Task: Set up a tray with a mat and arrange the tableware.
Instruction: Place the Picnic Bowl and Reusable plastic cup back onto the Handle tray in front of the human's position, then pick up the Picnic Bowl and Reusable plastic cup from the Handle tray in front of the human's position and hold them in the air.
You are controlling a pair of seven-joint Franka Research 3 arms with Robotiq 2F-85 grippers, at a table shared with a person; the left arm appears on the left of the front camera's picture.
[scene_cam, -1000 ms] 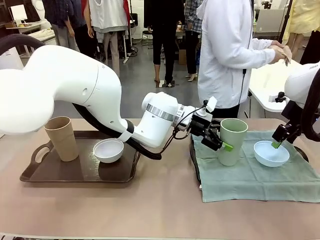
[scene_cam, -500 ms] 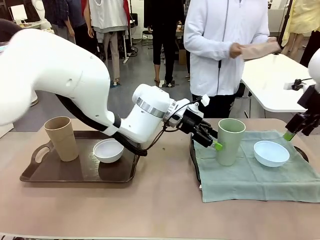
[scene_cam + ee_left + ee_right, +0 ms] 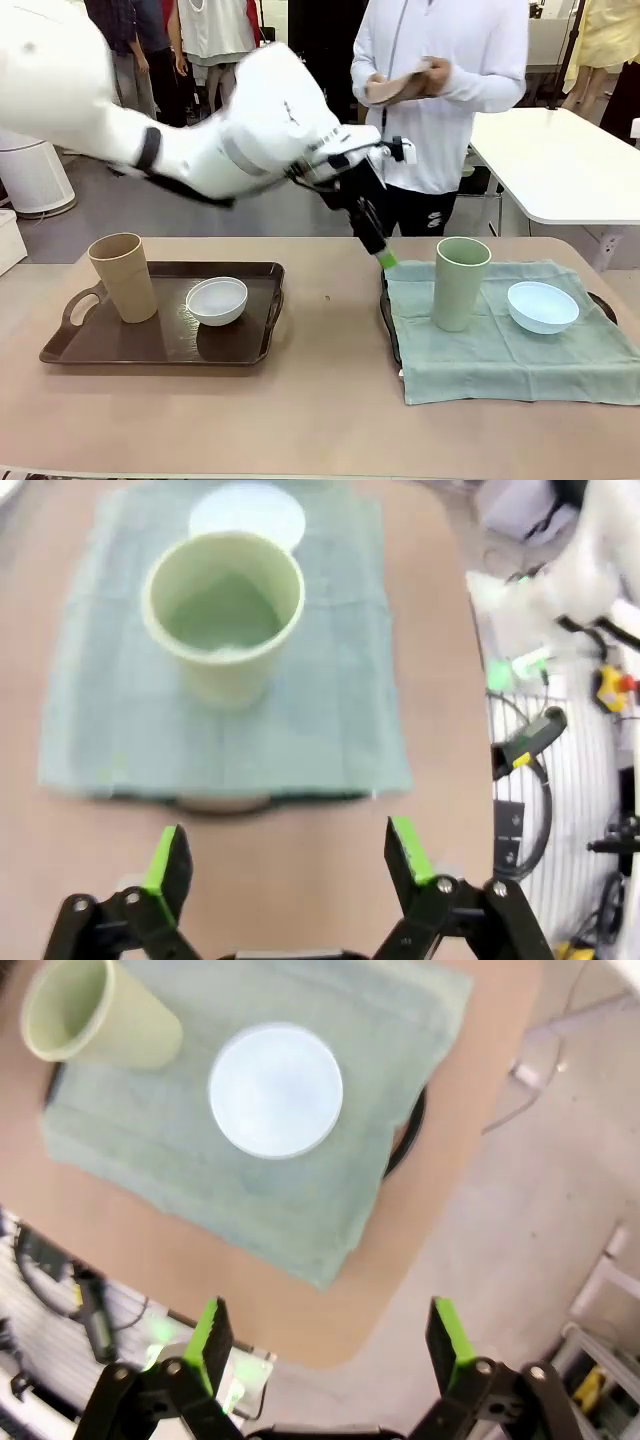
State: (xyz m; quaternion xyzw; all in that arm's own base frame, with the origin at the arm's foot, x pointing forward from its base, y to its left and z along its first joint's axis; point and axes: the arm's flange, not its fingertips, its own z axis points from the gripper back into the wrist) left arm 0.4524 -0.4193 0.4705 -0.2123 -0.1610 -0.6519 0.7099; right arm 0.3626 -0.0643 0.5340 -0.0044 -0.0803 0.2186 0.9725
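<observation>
On the right, a dark tray [image 3: 385,318] lies under a pale green mat [image 3: 500,345]. On the mat stand the pale green tumbler [image 3: 460,283] and the light blue bowl [image 3: 543,306]. At the left, a bare brown tray [image 3: 120,345] holds the tan tumbler [image 3: 122,277] and the white bowl [image 3: 217,300]. My left gripper [image 3: 383,255] hangs above the mat's left edge. In the left wrist view this gripper [image 3: 288,850] is open and empty, short of the green tumbler [image 3: 223,610]. My right gripper [image 3: 330,1335] is open and empty, high up, off to the right of the blue bowl [image 3: 276,1090].
A person stands at the far side holding a folded tan cloth [image 3: 400,82]. A white table [image 3: 560,165] stands behind on the right. Bare tabletop [image 3: 320,400] runs between the two trays and along the near edge.
My left arm has risen and drawn back from the green tumbler. The right arm has lifted away from the blue bowl, out of the front view. The person has turned toward the table.
</observation>
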